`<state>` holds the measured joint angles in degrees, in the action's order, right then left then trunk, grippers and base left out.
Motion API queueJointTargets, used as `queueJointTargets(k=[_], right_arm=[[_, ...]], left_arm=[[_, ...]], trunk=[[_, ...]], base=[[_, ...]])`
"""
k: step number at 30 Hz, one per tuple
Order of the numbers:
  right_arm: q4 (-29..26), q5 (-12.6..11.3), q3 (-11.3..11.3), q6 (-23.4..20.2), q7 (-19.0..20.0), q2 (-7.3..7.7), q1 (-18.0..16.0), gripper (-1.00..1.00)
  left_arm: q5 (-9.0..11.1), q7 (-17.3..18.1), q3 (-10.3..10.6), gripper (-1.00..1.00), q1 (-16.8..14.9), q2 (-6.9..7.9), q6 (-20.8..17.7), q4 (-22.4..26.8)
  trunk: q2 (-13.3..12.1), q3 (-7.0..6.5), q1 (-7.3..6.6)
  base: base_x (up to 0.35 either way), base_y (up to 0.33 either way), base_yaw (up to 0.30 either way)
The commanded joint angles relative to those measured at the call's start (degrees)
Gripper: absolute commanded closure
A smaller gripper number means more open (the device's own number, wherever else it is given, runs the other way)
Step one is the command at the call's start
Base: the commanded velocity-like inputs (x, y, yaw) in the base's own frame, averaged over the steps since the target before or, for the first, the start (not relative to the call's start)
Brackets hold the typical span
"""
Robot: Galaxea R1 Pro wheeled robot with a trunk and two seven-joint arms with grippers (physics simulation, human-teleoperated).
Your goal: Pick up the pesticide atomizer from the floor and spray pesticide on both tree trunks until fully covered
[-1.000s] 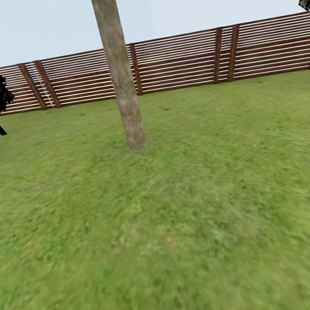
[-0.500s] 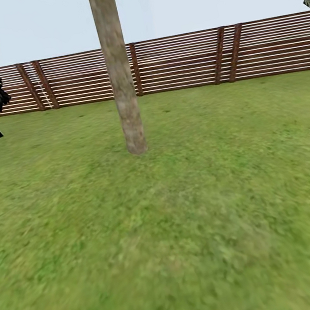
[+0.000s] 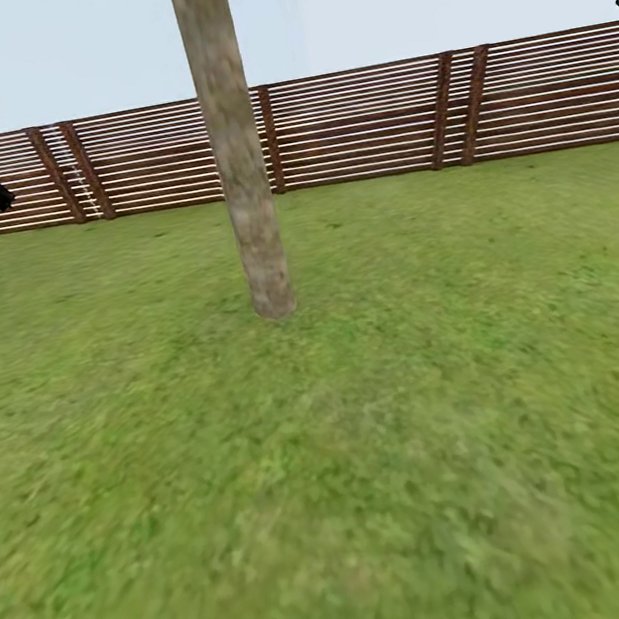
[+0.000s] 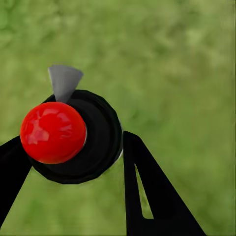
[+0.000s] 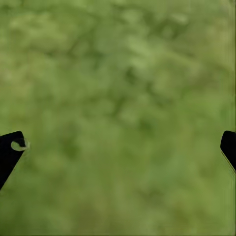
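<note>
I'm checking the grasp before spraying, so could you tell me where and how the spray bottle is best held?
Best on its round black body, as the left gripper has it now: one finger on either side of the spray bottle, below the red knob. That leaves the grey nozzle free to point away from the fingers. The round sides give both fingers an even seat.

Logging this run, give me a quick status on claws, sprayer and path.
Left claw shut on pesticide atomizer. Right claw open over grass. Tree trunk dead ahead, unsprayed; lawn between shows no obstacle.
</note>
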<state>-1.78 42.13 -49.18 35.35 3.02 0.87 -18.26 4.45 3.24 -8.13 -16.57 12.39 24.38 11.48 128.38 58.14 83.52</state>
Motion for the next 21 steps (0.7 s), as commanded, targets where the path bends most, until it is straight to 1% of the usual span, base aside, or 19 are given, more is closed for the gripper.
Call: queueJointTargets(k=[1,21], right_arm=[[0.03,0.15,-0.48,0.15,0.32,0.01,-0.02,-1.00],[0.03,0.15,-0.48,0.15,0.32,0.01,-0.02,-1.00]], left_arm=[[0.47,0.33,-0.13,1.00,-0.03,0.00,0.15,-0.05],[0.38,0.78,0.01,1.00,0.02,-0.18,0.15,-0.05]], trunk=[[0.02,0.05,0.03],[0.02,0.05,0.03]], base=[[0.340,0.000,0.000],[0.340,0.000,0.000]])
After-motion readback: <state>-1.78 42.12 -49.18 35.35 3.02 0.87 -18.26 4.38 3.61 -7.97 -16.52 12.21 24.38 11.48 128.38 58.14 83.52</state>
